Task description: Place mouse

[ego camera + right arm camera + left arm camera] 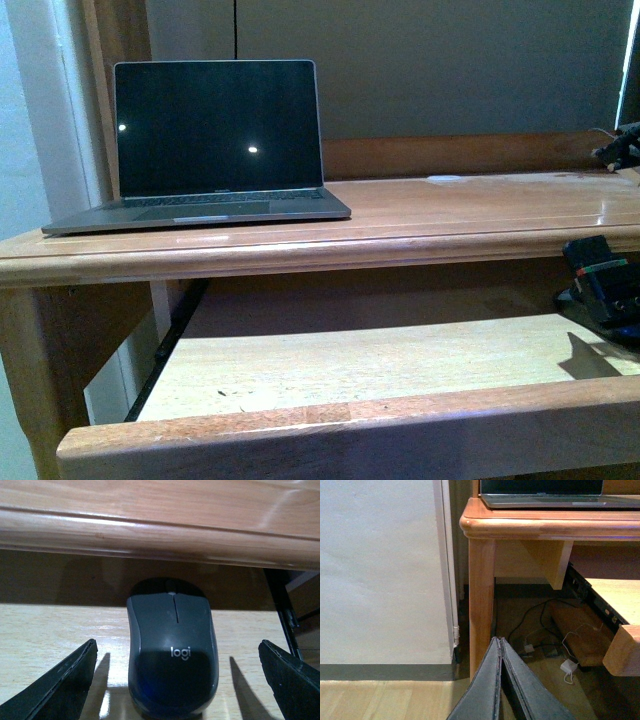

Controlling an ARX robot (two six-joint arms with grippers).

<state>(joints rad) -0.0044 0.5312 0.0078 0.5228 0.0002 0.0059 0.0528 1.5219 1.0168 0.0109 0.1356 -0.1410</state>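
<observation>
The dark grey domed mouse (172,650), its nose shadowed beneath the brown wooden desktop lip (150,525), lies on the pale wooden tray (45,630) inside the right gripper (178,649), whose jaws are spread wide; the left gripper (501,642) is pressed together.

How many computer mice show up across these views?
1. The mouse lies on the pull-out shelf under the desktop, between the fingers of the open right gripper, apart from both. The front view does not show it.

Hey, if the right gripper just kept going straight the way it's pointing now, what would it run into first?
Most likely the mouse. It lies on the pull-out shelf dead ahead, centred in the right gripper, whose jaws stand open. The desk edge sits above that line, though depth is hard to judge.
</observation>
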